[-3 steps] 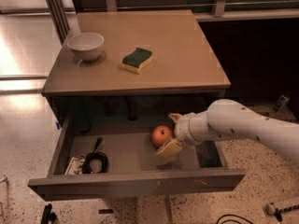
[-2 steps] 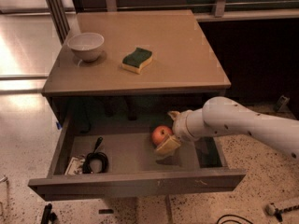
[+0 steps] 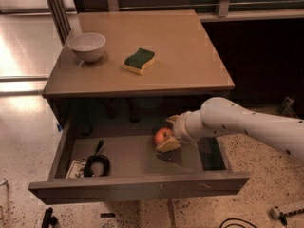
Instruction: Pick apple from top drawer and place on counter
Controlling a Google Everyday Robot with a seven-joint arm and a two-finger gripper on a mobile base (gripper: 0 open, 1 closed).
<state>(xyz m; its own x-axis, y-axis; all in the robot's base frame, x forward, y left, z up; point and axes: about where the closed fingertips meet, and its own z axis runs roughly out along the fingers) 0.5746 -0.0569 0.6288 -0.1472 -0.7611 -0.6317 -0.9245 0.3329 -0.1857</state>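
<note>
The counter (image 3: pixel 180 56) topped the cabinet, and below it the top drawer (image 3: pixel 137 186) stood pulled wide open. The white arm (image 3: pixel 247 125) reached in from the right, sloping down and leftward over the drawer's right side. The gripper (image 3: pixel 168 133) sat against the apple (image 3: pixel 162 137) inside the drawer (whether it clasped the fruit or merely touched it could not be told). The apple, small, round and red-orange, was right of the drawer's centre.
</note>
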